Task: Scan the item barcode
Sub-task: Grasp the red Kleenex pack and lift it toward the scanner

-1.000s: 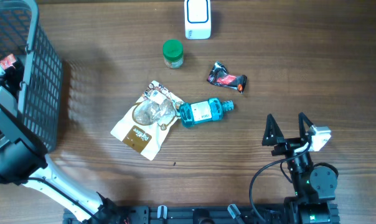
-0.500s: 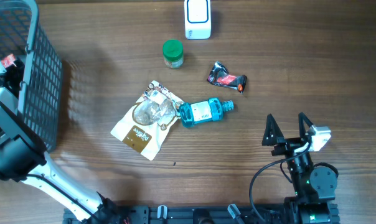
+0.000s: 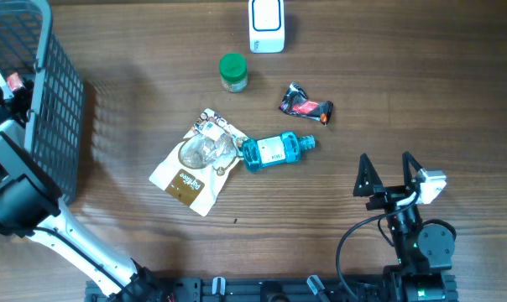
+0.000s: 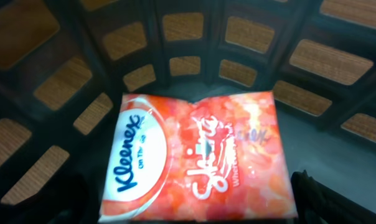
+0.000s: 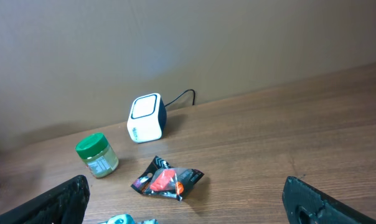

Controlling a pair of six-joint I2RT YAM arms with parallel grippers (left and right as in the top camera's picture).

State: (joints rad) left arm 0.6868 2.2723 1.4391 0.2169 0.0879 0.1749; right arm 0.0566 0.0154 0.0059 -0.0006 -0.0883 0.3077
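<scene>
Left tool (image 4: 189, 204) in basket (image 3: 45, 101) — agape, right tool (image 3: 386, 174) likewise

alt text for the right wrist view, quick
A white cube-shaped scanner stands on a brown wooden table against a beige wall. Nearer the camera sit a small green-lidded jar and a crumpled black-and-red wrapper, set apart from each other.

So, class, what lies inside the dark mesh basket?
An orange-and-white Kleenex tissue pack lies flat on the basket floor. Overhead, the left arm covers part of the interior, so anything else there is hidden.
</scene>
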